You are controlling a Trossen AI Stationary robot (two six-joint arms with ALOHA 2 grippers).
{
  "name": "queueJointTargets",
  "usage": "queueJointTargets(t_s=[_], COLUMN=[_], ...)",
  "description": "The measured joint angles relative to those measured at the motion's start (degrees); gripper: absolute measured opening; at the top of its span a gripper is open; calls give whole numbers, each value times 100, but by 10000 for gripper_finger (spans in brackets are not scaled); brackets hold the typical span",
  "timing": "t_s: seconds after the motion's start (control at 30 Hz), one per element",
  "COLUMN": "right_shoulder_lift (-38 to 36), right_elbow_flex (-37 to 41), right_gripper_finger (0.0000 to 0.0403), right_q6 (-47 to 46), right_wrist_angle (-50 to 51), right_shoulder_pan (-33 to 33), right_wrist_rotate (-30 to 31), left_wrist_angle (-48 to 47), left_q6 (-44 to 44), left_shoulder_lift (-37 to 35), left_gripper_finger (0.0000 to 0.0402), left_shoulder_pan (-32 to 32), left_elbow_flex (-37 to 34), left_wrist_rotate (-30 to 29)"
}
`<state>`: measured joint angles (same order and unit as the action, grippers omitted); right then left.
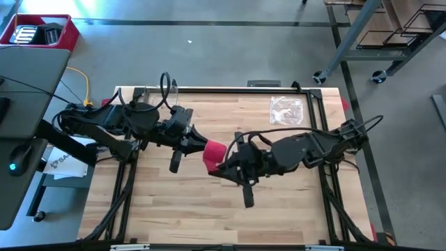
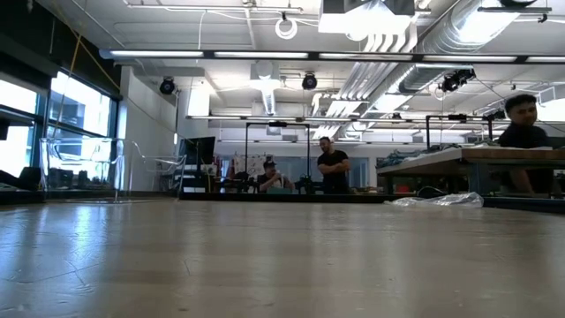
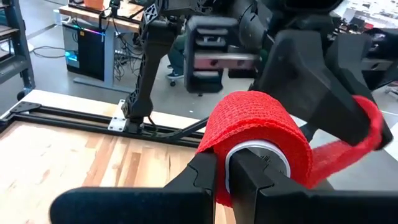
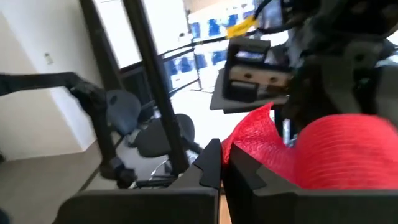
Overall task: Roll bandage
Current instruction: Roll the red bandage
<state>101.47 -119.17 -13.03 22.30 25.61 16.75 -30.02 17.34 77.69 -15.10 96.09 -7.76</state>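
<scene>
The bandage is a bright red roll on a white core, held in the air above the middle of the table between my two grippers. A short red tail runs from the roll to my right gripper. My left gripper comes from the table's left and is shut on the roll. My right gripper comes from the right and is shut on the tail. The low view shows neither gripper nor the bandage. My left gripper grips the roll's wall at its near open end, one finger in front of the core's opening and the other outside the red layers. The fingers point about level, from the table's left. The roll hangs clear of the table. My right gripper pinches the red strip's free end between its two fingers, close beside the roll. The fingers point level, from the table's right. The short stretch of strip to the roll lies clear of the table.
A crinkled clear plastic bag lies on the wooden table near its far right edge, also in the low view as the bag. A red bin sits off the table at the far left. People stand in the room beyond.
</scene>
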Motion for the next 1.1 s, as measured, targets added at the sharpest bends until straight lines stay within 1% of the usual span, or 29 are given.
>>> queueJointTargets(t_s=[0.13, 0.4, 0.57, 0.73, 0.9, 1.0, 1.1], right_shoulder_lift=[-19, -265, -312, -296, -291, -291, -297], right_elbow_flex=[0, 0, -6, -13, -13, -13, -12], right_gripper_finger=[0, 0, 0, 0, 3, 20, 51], right_q6=[-62, -175, -258, -275, -614, -658, -653], right_wrist_angle=[11, 86, 353, 479, 570, 593, 602], right_shoulder_pan=[-12, -28, -76, -76, -81, -81, -81], right_wrist_rotate=[364, 1052, 936, 912, 918, 917, 915], left_wrist_angle=[-12, 226, 447, 368, 350, 343, 293], left_q6=[-40, -50, -155, -157, -150, -155, -149], left_shoulder_lift=[0, -2, 8, 11, 11, 11, 10], left_gripper_finger=[15, 15, 15, 15, 15, 15, 15], left_shoulder_pan=[-56, -186, -214, -217, -218, -218, -218], left_elbow_flex=[0, 0, -11, -15, -15, -15, -15], left_wrist_rotate=[128, 99, 78, 105, 123, 128, 122])
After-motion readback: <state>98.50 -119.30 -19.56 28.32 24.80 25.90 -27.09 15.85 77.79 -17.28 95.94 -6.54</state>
